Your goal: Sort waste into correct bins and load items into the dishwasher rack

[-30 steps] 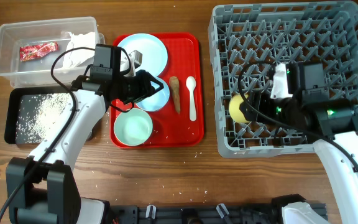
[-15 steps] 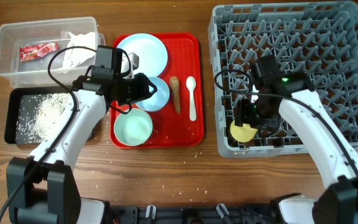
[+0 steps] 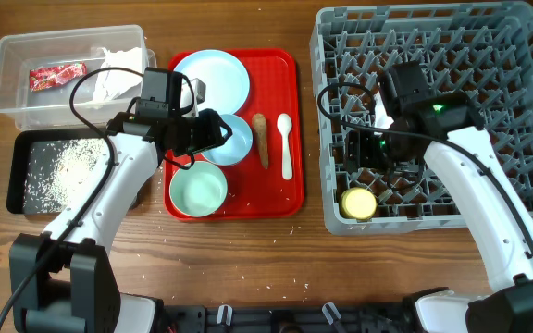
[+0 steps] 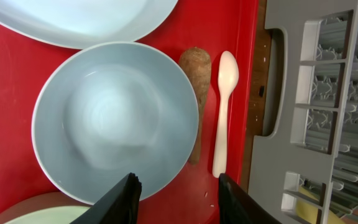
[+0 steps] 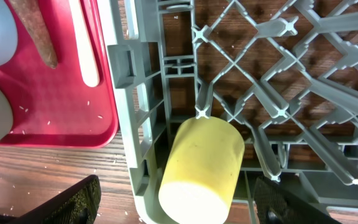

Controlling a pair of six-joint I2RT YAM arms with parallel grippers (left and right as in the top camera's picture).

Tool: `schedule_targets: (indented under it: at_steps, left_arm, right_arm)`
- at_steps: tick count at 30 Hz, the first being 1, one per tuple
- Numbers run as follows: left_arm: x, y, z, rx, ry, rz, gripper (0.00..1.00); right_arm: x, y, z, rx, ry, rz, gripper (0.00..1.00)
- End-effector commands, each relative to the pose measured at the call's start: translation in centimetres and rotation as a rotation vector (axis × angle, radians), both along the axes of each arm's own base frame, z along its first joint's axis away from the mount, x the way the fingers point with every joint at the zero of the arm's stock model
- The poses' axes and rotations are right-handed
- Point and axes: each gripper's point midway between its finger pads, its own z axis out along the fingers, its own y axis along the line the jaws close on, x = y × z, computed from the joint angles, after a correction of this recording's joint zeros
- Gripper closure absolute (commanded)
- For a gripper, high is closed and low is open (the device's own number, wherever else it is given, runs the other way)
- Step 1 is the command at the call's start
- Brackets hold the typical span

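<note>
Small yellow cup [image 3: 358, 203] now lies free in the near left corner of the dishwasher rack [image 3: 489, 55], tipped among the pegs and close against the rack's wall. Half a second ago the right gripper [image 3: 364, 150] was down over it at that corner. It has since pulled back towards the middle of the rack, and its fingers [image 5: 73, 200] are spread wide and hold nothing.

The left arm has not moved. The left gripper [image 4: 178, 186] hangs over the near rim of the pale blue-white bowl [image 4: 114, 118] with its fingers [image 4: 122, 198] parted, one over the bowl and one over the red tray [image 3: 285, 194]. I cannot tell if either touches the rim.

On that tray, the pale blue plate [image 3: 220, 74] sits behind the bowl and the mint green bowl [image 3: 198, 190] sits in front. The long brown food piece [image 3: 261, 139] lies just beside the bowl, with the white spoon [image 3: 286, 143] on its rack side.

Only the overhead view takes in the clear tub [image 3: 12, 102] holding the red wrapper [image 3: 55, 76] and napkin [image 3: 118, 69]. It also shows the black tray [image 3: 15, 171] with rice grains [image 3: 63, 166]. The right wrist view shows stray grains on the tray and the worktop [image 5: 42, 174].
</note>
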Motion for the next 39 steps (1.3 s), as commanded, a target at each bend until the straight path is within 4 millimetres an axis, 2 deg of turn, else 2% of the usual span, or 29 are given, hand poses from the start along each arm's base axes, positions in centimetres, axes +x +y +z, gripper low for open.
schedule_targets:
  at_steps: [1,3,6,7,9,12,13,15,16,17,18,19,20,21,22,26,29,31,36,39]
  left_arm:
    - [0.3,0.0,0.4,0.014,-0.027,-0.018,0.59]
    - [0.3,0.0,1.3,0.016,-0.040,-0.024,0.62]
    - [0.1,0.2,4.4,0.068,-0.093,-0.078,0.57]
    - [0.0,0.5,5.1,0.104,-0.095,-0.072,0.53]
    - [-0.7,0.4,5.0,0.138,-0.086,-0.105,0.46]
    - [-1.6,1.3,4.4,0.182,-0.036,-0.091,0.44]
    - [-1.3,2.4,5.1,0.201,-0.039,-0.062,0.44]
    - [-0.8,3.8,6.7,0.213,-0.049,-0.020,0.44]
    - [-0.4,4.8,7.6,0.229,-0.058,0.009,0.41]
    - [0.6,7.0,9.0,0.274,-0.086,0.074,0.31]
    - [0.9,8.3,9.3,0.303,-0.097,0.111,0.20]
    - [1.1,9.6,9.2,0.339,-0.096,0.144,0.14]
    - [1.2,11.0,9.0,0.386,-0.091,0.181,0.02]
    - [1.2,12.5,9.0,0.436,-0.087,0.220,0.00]
    - [1.2,13.7,9.0,0.462,-0.084,0.250,0.00]
    - [1.2,14.1,9.0,0.462,-0.081,0.261,0.00]
    - [1.2,14.1,9.0,0.462,-0.081,0.261,0.00]
    - [1.2,14.1,9.0,0.462,-0.081,0.261,0.00]
    - [1.2,14.1,9.0,0.462,-0.081,0.261,0.00]
    - [1.2,14.1,9.0,0.462,-0.081,0.261,0.00]
  right_arm:
    - [0.4,0.6,0.9,0.023,-0.036,0.030,0.20]
    - [0.6,0.7,1.3,0.027,-0.052,0.042,0.21]
    - [1.6,1.9,2.8,0.086,-0.104,0.089,0.22]
    - [2.4,2.7,3.6,0.128,-0.141,0.099,0.23]
    - [3.2,4.0,4.6,0.199,-0.190,0.138,0.24]
    - [4.4,6.3,5.9,0.308,-0.255,0.166,0.30]
    - [5.5,7.9,6.4,0.333,-0.300,0.156,0.32]
    - [6.2,9.9,6.1,0.323,-0.323,0.135,0.32]
    - [6.7,11.6,5.2,0.302,-0.330,0.126,0.32]
    - [7.2,13.4,3.9,0.280,-0.329,0.114,0.32]
    - [7.6,15.4,2.5,0.277,-0.324,0.099,0.33]
    - [8.0,16.7,1.6,0.278,-0.326,0.097,0.36]
    - [8.4,18.2,0.4,0.282,-0.332,0.112,0.40]
    - [8.8,19.7,-1.2,0.289,-0.324,0.120,0.44]
    - [8.9,20.3,-3.5,0.263,-0.292,0.095,0.47]
    - [9.0,20.6,-8.3,0.214,-0.217,0.076,0.55]
    - [9.2,20.9,-11.0,0.197,-0.185,0.071,0.59]
    - [9.1,21.3,-11.7,0.209,-0.178,0.079,0.62]
    - [9.1,21.9,-13.0,0.208,-0.176,0.091,0.78]
    - [9.2,22.0,-13.0,0.209,-0.178,0.093,0.87]
